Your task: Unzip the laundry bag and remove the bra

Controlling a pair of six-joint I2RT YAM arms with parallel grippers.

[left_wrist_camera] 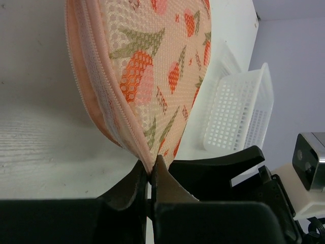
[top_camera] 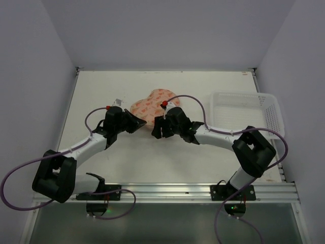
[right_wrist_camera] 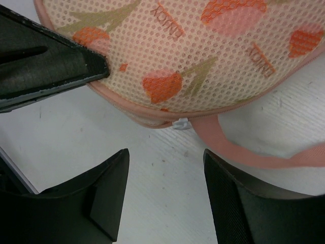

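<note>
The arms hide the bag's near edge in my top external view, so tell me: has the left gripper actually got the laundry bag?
Observer: Yes. The left gripper is shut on the laundry bag, pinching its pink edge trim.
Operator: And the right gripper?
Observer: Open. The right gripper straddles bare table, just short of the bag.
Operator: Any zipper pull in sight?
Observer: A small white tab, likely the zipper pull, sits at the seam beside the pink loop, ahead of the right fingers.

A white lattice basket (top_camera: 252, 110) is set upright on the white table (top_camera: 152, 162), by the table's far right edge.
</note>
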